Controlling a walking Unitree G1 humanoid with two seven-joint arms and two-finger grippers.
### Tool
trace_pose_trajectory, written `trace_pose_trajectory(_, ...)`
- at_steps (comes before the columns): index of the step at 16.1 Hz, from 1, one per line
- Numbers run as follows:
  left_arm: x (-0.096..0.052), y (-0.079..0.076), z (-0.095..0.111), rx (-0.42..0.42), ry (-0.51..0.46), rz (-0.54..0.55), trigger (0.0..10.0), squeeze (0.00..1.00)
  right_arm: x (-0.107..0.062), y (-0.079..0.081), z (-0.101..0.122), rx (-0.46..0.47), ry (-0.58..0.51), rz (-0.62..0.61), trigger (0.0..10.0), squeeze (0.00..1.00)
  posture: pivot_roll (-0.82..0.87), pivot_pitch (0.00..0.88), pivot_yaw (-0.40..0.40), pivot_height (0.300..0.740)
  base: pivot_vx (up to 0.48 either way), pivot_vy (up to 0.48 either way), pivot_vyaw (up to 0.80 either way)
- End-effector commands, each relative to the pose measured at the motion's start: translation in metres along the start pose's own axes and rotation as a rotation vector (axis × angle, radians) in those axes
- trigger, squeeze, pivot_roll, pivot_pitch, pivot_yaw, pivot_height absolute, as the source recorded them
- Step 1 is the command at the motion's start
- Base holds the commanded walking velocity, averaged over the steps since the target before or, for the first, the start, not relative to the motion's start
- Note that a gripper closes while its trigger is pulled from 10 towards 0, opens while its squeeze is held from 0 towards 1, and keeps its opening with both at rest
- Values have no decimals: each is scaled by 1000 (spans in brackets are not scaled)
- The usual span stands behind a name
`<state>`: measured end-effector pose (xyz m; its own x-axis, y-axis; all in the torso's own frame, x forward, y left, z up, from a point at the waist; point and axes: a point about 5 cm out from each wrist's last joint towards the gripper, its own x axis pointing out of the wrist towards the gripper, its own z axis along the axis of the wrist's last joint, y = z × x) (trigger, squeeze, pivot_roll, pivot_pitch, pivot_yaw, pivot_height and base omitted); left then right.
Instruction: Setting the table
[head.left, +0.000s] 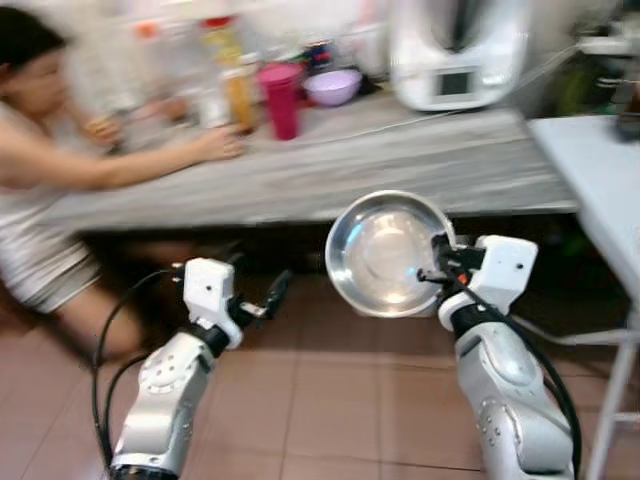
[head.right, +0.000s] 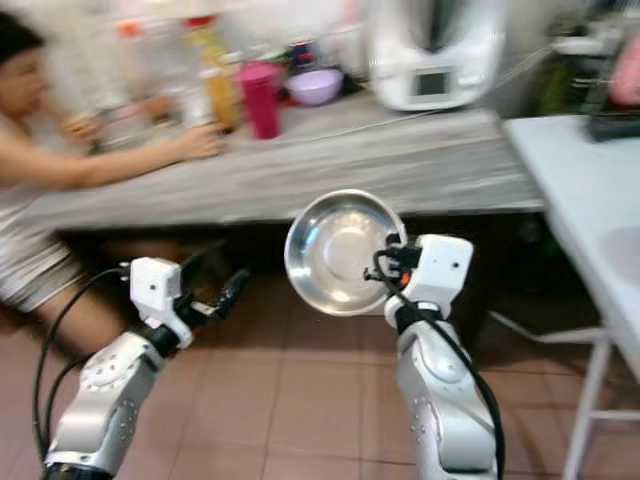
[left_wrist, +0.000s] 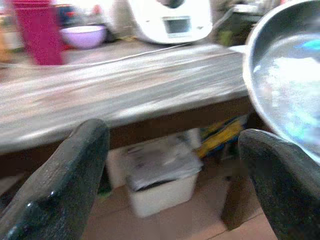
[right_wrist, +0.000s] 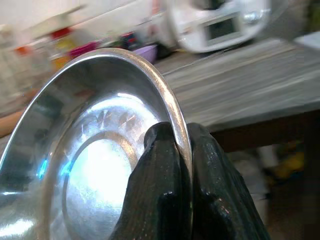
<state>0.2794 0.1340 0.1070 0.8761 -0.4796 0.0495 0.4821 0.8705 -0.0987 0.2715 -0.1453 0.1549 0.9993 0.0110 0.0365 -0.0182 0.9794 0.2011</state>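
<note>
My right gripper (head.left: 437, 262) is shut on the rim of a shiny steel plate (head.left: 385, 255), held up on edge in front of the wooden table (head.left: 400, 165). In the right wrist view both black fingers (right_wrist: 160, 190) pinch that rim, and the steel plate (right_wrist: 95, 165) spreads away from them. My left gripper (head.left: 268, 298) hangs open and empty, in front of the table edge; its fingers (left_wrist: 65, 180) stand wide apart in the left wrist view, with the steel plate (left_wrist: 285, 85) beside them.
A person (head.left: 60, 170) at the left reaches an arm across the table. A magenta cup (head.left: 281, 98), a purple bowl (head.left: 332, 86), bottles and a white kitchen machine (head.left: 455, 50) stand on it. A white side table (head.left: 595, 180) is at the right. A white bin (left_wrist: 160, 180) sits under the table.
</note>
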Motion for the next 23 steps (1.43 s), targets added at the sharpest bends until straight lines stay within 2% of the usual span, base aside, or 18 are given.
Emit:
trace_pose_trajectory(1, 0, -1, 2, 8, -2, -13, 10000, 0, 1, 2, 3, 2, -9, 6, 10000, 0, -247, 0, 131, 740, 435, 0, 0)
trace_pose_trajectory(12, -6, -6, -4, -4, 22, -41, 10000, 0, 5, 7, 2, 8, -10, 18, 10000, 0, -241, 0, 128, 740, 424, 0, -73)
trace_pose_trajectory(16, -17, -9, -14, -39, 63, -71, 10000, 0, 6, 6, 1, 4, -8, 15, 10000, 0, -240, 0, 125, 740, 61, 0, 0)
trace_pose_trajectory(20, -35, -11, -20, -25, 97, -121, 10000, 0, 5, -3, 1, 25, -6, -38, 10000, 0, -242, 0, 122, 740, 0, 0, 0)
trace_pose_trajectory(23, -39, -10, -20, 7, 120, -155, 10000, 0, 5, -20, 0, 64, 8, -134, 10000, 0, -241, 2, 122, 740, 0, 0, 0)
